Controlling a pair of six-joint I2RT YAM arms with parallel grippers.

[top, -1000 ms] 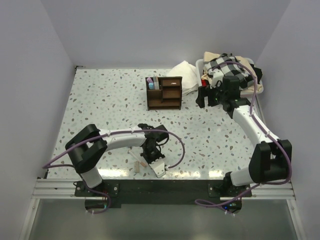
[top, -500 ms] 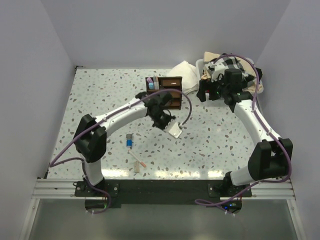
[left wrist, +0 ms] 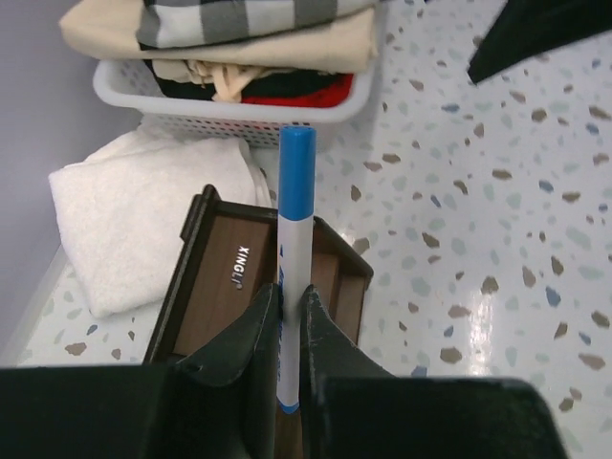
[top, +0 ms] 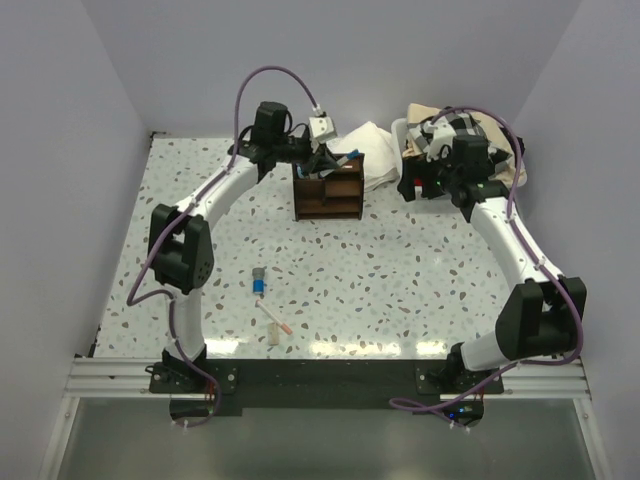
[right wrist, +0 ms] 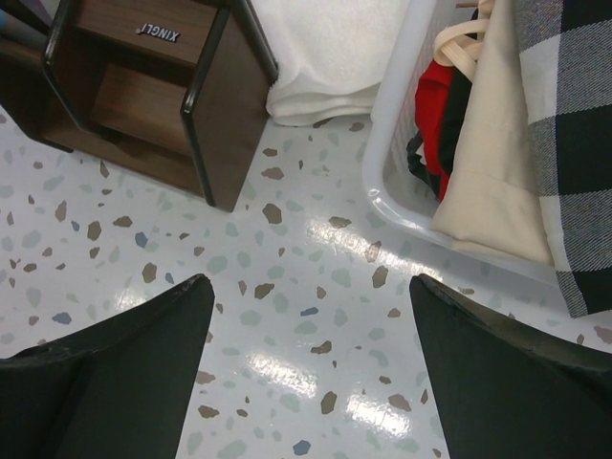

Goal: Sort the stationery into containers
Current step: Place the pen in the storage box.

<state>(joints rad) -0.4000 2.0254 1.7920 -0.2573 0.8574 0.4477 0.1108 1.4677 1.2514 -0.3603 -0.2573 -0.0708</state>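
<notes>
Three stationery pieces [top: 259,284] lie on speckled tabletop [top: 200,200].

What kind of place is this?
Likely a robot test booth: plain walls enclose a speckled table, and a left arm and right arm are bolted to a rail at its near edge.

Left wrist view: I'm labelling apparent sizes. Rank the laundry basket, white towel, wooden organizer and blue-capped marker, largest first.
1. laundry basket, though cropped.
2-3. white towel and wooden organizer: alike, organizer partly hidden, so unranked.
4. blue-capped marker, smallest despite being nearest.
</notes>
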